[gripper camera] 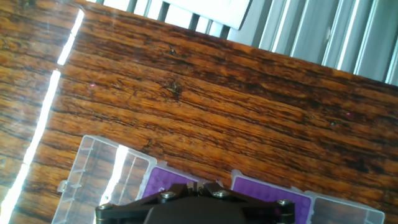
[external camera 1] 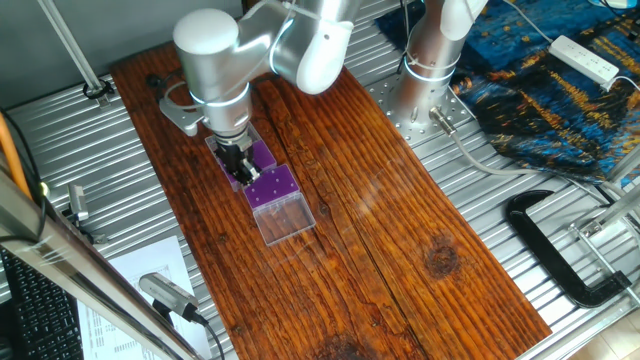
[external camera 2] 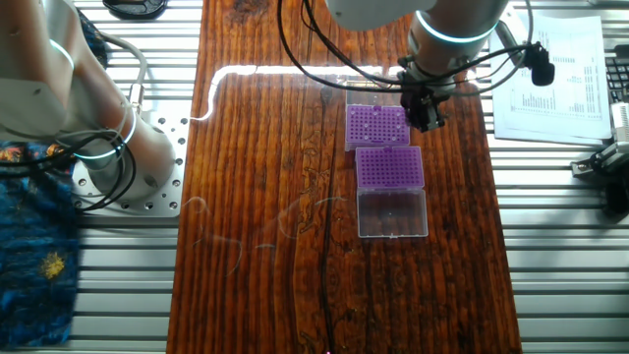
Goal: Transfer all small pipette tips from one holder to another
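Table: a wooden board (external camera 1: 400, 220) is laid on ribbed metal decking (external camera 1: 500, 200).
Cloth: blue patterned fabric (external camera 1: 560, 90) is draped alongside.
Light: glare is seen on the wood.

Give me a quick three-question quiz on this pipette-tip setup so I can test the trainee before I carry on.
1. True or false: the gripper is over the edge of one of the two purple racks.
2. Multiple choice: how do the two purple racks lie in the other fixed view? A) stacked on each other B) side by side, close together on the wooden board C) at opposite ends of the board.
3. Fill in: beyond the second rack lies its clear open ____.

Key:
1. True: it hangs at the edge of the first rack.
2. B.
3. Lid, flat on the board.
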Controlling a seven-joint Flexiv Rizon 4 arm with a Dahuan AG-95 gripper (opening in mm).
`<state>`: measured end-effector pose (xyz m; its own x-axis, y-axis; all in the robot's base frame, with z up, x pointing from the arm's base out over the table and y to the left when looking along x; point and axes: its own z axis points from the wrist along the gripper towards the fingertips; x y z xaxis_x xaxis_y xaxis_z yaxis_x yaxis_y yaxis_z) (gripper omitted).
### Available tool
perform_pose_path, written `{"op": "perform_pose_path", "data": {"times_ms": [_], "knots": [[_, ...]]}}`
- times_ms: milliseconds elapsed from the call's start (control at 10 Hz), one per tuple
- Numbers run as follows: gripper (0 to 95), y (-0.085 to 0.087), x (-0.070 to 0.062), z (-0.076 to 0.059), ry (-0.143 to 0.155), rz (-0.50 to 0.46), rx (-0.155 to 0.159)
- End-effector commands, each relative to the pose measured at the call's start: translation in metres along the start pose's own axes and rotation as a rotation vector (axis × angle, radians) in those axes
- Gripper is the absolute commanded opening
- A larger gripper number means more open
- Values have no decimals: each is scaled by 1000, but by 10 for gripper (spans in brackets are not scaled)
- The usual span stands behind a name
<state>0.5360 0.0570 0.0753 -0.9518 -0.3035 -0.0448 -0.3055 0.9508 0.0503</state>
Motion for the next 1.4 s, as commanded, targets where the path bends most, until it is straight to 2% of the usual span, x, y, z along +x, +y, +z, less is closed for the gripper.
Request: {"op": "perform_pose_path", "data": {"times_ms": [100, 800, 1400], "knots": [[190, 2, 0, 2, 1, 3, 1], [190, 4, -1, 13, 7, 1, 7], [190, 5, 6, 17, 13, -2, 14]]}}
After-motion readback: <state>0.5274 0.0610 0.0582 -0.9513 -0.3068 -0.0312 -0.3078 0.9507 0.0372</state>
